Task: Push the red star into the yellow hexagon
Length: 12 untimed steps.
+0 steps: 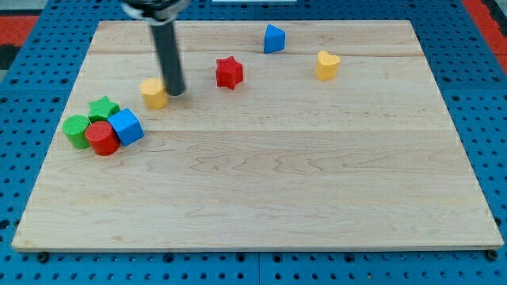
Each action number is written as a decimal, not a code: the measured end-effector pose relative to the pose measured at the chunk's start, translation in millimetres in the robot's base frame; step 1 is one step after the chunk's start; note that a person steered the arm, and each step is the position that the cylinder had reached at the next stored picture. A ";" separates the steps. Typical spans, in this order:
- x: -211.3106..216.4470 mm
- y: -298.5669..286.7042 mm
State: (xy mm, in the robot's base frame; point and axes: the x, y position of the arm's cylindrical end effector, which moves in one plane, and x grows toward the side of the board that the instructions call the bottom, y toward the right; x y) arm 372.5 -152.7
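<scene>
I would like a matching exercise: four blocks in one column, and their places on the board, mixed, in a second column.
Blocks:
1. red star
2. yellow hexagon
3. yellow heart
4. blue cube

Places:
A. in the cluster at the view's left
B. right beside my tip
C. farthest to the view's right
D. between the hexagon and the blue triangular block

Pairs: 1-D, 2-B, 3-C, 4-A

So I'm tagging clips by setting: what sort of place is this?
Likely a robotics lab bench: a wooden board on a blue pegboard, small coloured blocks like the red star, and my tip beside the yellow hexagon.
</scene>
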 end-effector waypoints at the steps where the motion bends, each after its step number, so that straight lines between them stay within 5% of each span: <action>1: 7.0 -0.2; 3: 2.9 190.8; 4: -40.9 205.2; 5: -79.2 193.8; 8: -38.4 -10.0; 10: -60.8 110.0; 12: -1.1 43.6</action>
State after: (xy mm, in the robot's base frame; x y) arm 371.4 -109.1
